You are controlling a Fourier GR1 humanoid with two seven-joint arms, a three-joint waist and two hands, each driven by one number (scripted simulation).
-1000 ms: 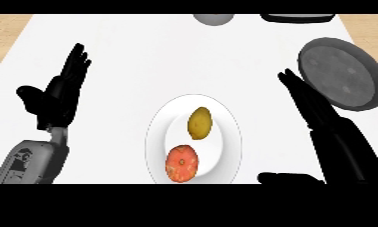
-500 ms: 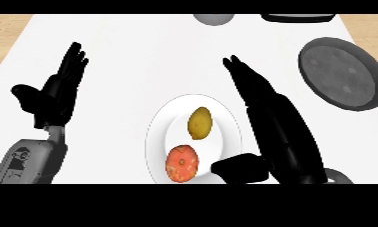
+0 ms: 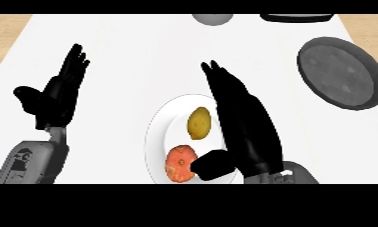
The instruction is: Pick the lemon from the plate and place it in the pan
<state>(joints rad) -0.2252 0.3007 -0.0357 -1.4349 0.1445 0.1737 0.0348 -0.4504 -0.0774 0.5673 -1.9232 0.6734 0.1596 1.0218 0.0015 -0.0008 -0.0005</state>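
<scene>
Here, lemon (image 3: 198,123): yellow, lying in the upper half of the plate, just left of the right hand.
Plate (image 3: 157,136): white and round, low in the view; an orange-red fruit (image 3: 178,163) sits on it below the lemon.
Right hand (image 3: 247,121): stretched over the plate's right side, fingers straight and together, holding nothing.
Pan (image 3: 339,73): dark grey, far right, well apart from the plate.
Left hand (image 3: 57,96): open, fingers up, resting at the left.
Counter (image 3: 148,46): white.
</scene>
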